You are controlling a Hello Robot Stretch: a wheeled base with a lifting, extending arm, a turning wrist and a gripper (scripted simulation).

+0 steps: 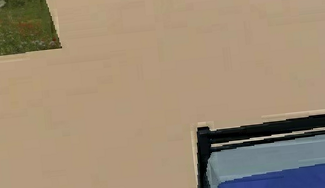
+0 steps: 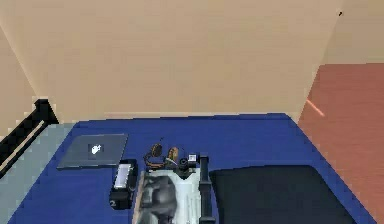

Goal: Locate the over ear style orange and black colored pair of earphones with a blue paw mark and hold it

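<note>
Lower middle of the arm side view: my gripper (image 2: 172,166) reached out from the arm (image 2: 203,192) over one bed (image 2: 250,140) spread with a blue cover. One small orange-and-black object (image 2: 163,155) lay on the cover at the gripper's far end, just above the centre of the bottom edge. It was too small for me to make out its shape or any blue mark. With that object on the bedding right there, I could not tell whether my gripper held anything, nor whether my fingers touched it.

One grey laptop (image 2: 93,150), lid down, lay flat on the cover to the left of centre, apart from the object. One black slab-shaped device (image 2: 123,180) lay below the laptop, just left of my gripper. One pale grey lumpy shape (image 2: 160,198) sat at the bottom edge beside my arm; I could not tell what it was. One dark flat pad (image 2: 270,195) covered the bed's lower right. The black bed frame (image 2: 25,125) ran along the left edge, and reddish floor (image 2: 350,100) showed at the right.

In the forward view, a beige wall (image 1: 148,73) carried one picture (image 1: 7,23) at the upper left, showing grass. The frame and blue cover stood at the lower right.
</note>
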